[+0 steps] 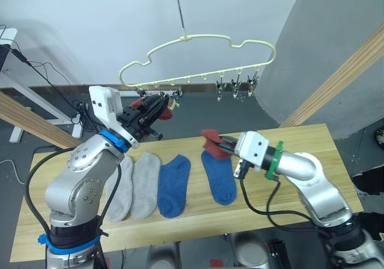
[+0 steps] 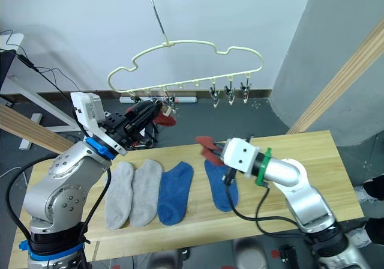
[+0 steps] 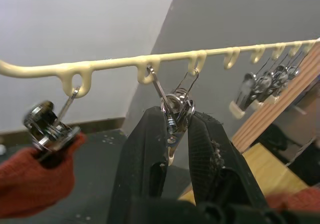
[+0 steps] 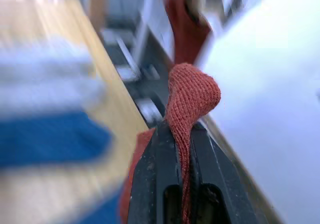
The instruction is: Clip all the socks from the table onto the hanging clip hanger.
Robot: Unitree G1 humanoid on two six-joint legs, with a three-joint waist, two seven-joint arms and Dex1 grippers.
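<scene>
Pale wall behind, clip hanger above the counter's far edge: our left tool pinches a metal clip, our right tool grips a rust-red sock above the counter's middle, so we should feed its edge squarely into the opened clip before releasing.

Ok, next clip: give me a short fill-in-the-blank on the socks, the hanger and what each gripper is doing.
1. The right gripper is shut on a ____ sock.
2. ____ socks lie flat on the table.
3. The left gripper squeezes a metal ____ on the clip hanger.
4. One red sock already hangs from the ____.

Missing words: red; four; clip; hanger
</scene>
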